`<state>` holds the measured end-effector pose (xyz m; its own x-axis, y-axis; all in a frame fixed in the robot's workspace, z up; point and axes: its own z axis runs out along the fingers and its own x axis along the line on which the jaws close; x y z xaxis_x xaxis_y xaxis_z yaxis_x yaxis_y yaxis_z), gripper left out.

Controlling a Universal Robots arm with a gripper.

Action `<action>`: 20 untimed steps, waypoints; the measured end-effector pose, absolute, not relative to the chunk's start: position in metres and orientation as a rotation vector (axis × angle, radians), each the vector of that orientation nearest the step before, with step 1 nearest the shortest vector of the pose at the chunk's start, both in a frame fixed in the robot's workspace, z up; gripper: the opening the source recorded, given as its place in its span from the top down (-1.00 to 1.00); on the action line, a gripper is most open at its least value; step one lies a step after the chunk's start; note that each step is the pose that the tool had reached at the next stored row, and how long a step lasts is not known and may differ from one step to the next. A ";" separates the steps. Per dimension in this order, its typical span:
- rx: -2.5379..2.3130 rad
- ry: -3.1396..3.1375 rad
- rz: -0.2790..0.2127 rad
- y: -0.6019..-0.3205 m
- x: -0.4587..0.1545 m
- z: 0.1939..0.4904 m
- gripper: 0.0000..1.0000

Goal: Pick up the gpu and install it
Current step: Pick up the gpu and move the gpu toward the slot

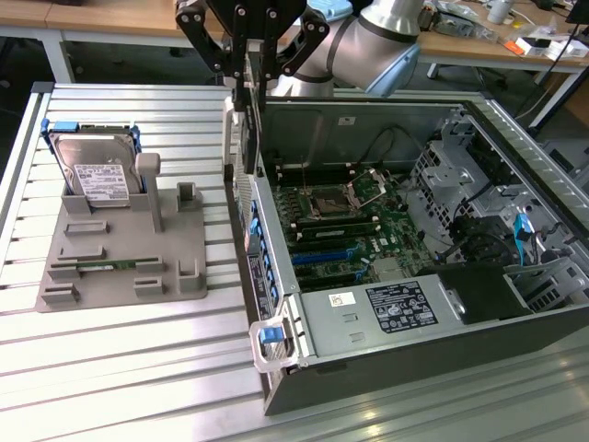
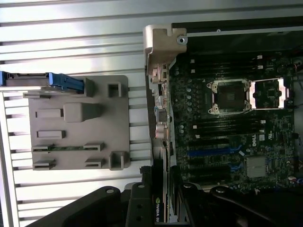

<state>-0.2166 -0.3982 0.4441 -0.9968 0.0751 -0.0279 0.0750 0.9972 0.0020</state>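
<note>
My gripper hangs at the top of the exterior view and is shut on the gpu. The card hangs edge-on and upright beneath the fingers, right above the rear wall of the open computer case. In the wrist view the gpu shows as a thin green-edged card with a black shroud between my black fingers, in line with the case's rear wall. The motherboard lies inside the case, with its blue slots bare. Those blue slots lie beside the card in the wrist view.
A grey fixture lies on the slatted table at the exterior view's left. It holds a silver hard drive upright and a thin memory stick. The case's power supply and drive cages wall in the board.
</note>
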 end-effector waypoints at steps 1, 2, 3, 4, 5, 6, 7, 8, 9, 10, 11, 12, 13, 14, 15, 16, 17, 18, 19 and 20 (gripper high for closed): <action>0.117 3.111 0.001 -0.398 -0.216 0.444 0.48; 0.117 3.111 0.001 -0.398 -0.216 0.444 0.48; 0.117 3.111 0.001 -0.398 -0.215 0.444 0.48; 0.117 3.111 0.001 -0.398 -0.214 0.444 0.48; 0.117 3.111 0.001 -0.398 -0.214 0.444 0.48; 0.117 3.111 0.001 -0.398 -0.213 0.444 0.48; 0.117 3.111 0.002 -0.398 -0.212 0.444 0.48; 0.117 3.111 0.001 -0.398 -0.211 0.444 0.48; 0.117 3.111 0.001 -0.398 -0.210 0.444 0.48; 0.117 3.111 0.001 -0.398 -0.209 0.444 0.48; 0.117 3.111 0.001 -0.398 -0.208 0.444 0.48; 0.117 3.111 0.002 -0.398 -0.208 0.444 0.48; 0.117 3.111 0.001 -0.398 -0.207 0.444 0.48; 0.117 3.111 0.002 -0.398 -0.206 0.444 0.48; 0.117 3.111 0.001 -0.398 -0.206 0.444 0.48; 0.117 3.111 0.001 -0.398 -0.206 0.444 0.48; 0.117 3.111 0.001 -0.398 -0.205 0.444 0.48; 0.117 3.111 0.001 -0.398 -0.204 0.444 0.48; 0.117 3.111 0.002 -0.398 -0.203 0.444 0.48; 0.117 3.111 0.001 -0.398 -0.203 0.444 0.48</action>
<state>-0.2026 -0.3982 0.4441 -0.9968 0.0751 -0.0279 0.0751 0.9972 0.0019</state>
